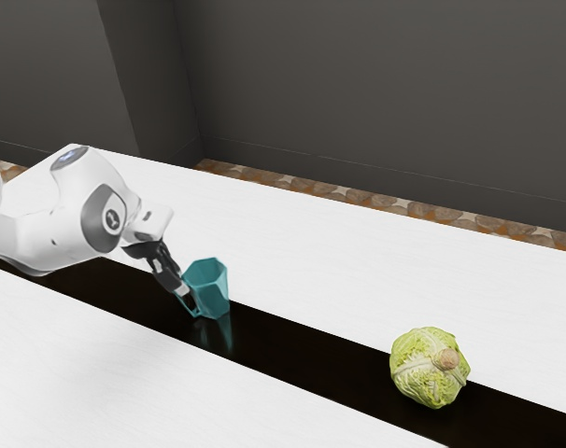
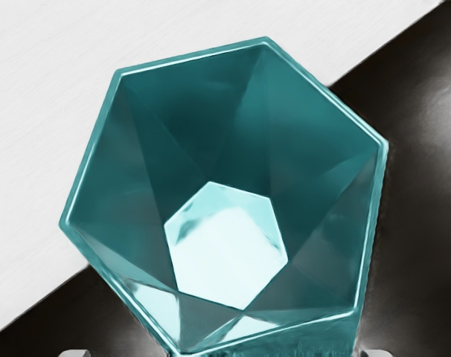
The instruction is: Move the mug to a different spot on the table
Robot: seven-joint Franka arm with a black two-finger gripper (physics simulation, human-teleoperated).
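Note:
The teal faceted mug (image 1: 210,286) sits over the near edge of the white tabletop, where it meets a dark glossy strip, and it leans slightly. My gripper (image 1: 180,287) reaches down from the exterior view's left and is open around the mug's side nearest the arm. In the wrist view I look straight into the mug (image 2: 225,201), down to its pale hexagonal bottom. Grey fingertips (image 2: 376,352) show at either side of its near wall.
A green cabbage (image 1: 431,366) lies on the dark strip (image 1: 330,355) toward the exterior view's right. White table surface (image 1: 358,252) stretches behind the mug, and another white slab (image 1: 96,383) lies in front. A dark wall stands behind the table.

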